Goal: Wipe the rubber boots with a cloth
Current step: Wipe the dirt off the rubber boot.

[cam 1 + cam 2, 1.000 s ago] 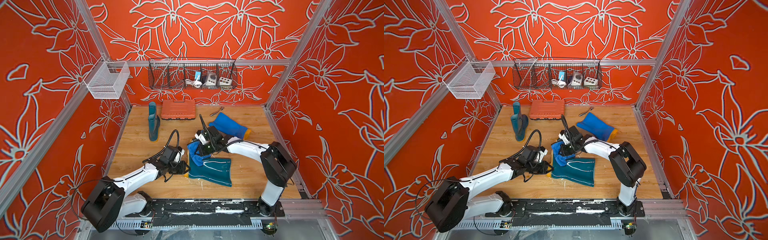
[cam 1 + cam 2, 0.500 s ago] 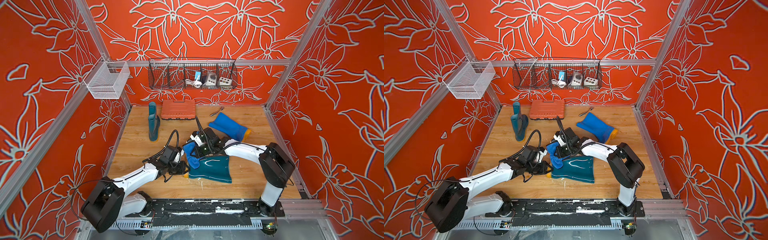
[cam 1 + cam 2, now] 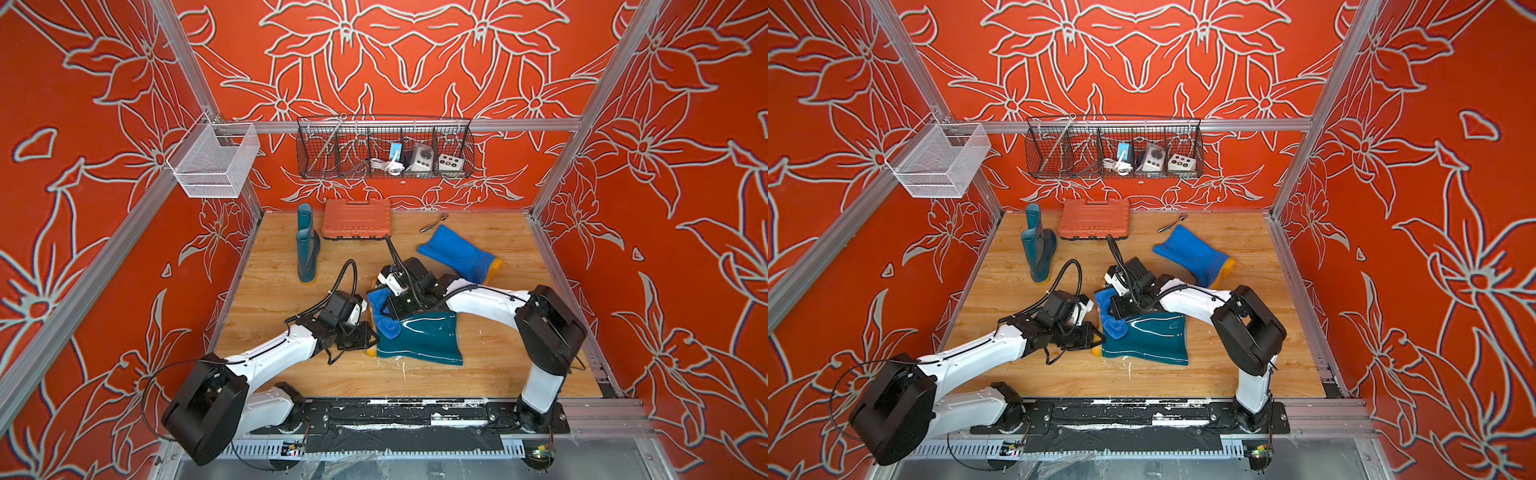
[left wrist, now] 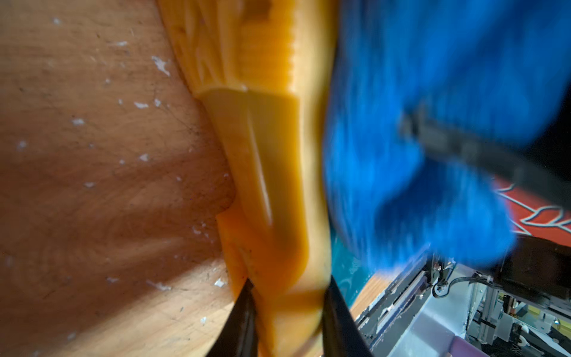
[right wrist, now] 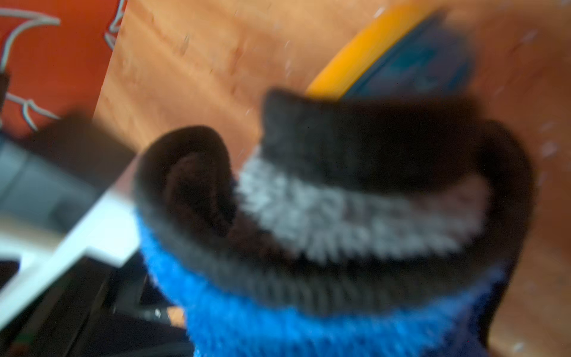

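the left tool is still pinching the sole of the lying teal boot. the right tool, pinching the cloth, is sliding it over that boot nearer the sole. behind, the standing boot and blue boot are staying put.

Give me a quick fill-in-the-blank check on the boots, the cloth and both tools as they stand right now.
1. The left tool is shut on the lying teal boot at its yellow-orange ____.
2. The right tool holds the ____ against that boot.
3. The other teal boot stands ____ beside the orange case.
Missing words: sole; cloth; upright.
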Controlling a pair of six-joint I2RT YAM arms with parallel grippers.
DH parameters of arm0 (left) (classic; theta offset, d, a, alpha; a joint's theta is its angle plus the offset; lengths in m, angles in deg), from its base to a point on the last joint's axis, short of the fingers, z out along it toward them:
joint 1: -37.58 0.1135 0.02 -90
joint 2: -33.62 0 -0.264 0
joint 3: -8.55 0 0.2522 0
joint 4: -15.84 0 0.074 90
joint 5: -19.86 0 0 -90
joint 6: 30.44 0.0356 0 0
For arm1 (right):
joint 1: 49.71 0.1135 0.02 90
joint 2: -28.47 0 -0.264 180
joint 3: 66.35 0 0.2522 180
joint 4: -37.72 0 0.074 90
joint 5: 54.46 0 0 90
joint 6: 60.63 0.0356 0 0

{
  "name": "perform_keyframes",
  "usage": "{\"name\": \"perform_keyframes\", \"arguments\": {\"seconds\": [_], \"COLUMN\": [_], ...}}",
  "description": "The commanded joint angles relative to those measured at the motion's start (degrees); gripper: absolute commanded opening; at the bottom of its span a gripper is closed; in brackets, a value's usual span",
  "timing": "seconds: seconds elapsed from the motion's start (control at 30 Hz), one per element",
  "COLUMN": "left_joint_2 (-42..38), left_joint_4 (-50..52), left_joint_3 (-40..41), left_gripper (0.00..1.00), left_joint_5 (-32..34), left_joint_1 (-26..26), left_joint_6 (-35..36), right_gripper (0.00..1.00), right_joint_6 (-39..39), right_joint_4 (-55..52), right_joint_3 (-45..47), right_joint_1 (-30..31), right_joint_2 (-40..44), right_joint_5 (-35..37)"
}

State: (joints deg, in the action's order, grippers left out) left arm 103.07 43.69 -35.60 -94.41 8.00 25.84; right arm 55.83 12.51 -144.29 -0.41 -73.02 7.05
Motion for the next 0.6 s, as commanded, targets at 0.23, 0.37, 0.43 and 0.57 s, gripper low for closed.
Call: {"name": "perform_keyframes", "arguments": {"seconds": [0.23,0.37,0.43,0.57], "left_joint_2": [-2.59,-2.8,-2.83,-2.59], "left_joint_4": [7.19,6.37,6.06,5.96], "left_joint_3": [0.16,0.33,0.64,1.3], "left_gripper": [0.0,0.0,0.0,0.0], "left_joint_5": [6.42,6.32,6.08,5.37], "left_joint_1": [2.34,3.81,4.16,5.45], "left_joint_6": [-0.49,-0.62,-0.7,-0.28], "right_gripper": [0.0,0.0,0.0,0.0], "right_joint_6": [-8.22,-7.83,-5.16,-5.1], "right_joint_4": [-12.28,-13.3,-10.25,-9.17], "right_joint_3": [-20.26,-27.49,-23.38,-12.56], "right_joint_1": [1.14,3.58,1.59,0.6], "right_joint_2": [-10.88,-16.2,-15.36,-9.87], "right_joint_5": [0.48,-0.26,-0.73,-0.75]}}
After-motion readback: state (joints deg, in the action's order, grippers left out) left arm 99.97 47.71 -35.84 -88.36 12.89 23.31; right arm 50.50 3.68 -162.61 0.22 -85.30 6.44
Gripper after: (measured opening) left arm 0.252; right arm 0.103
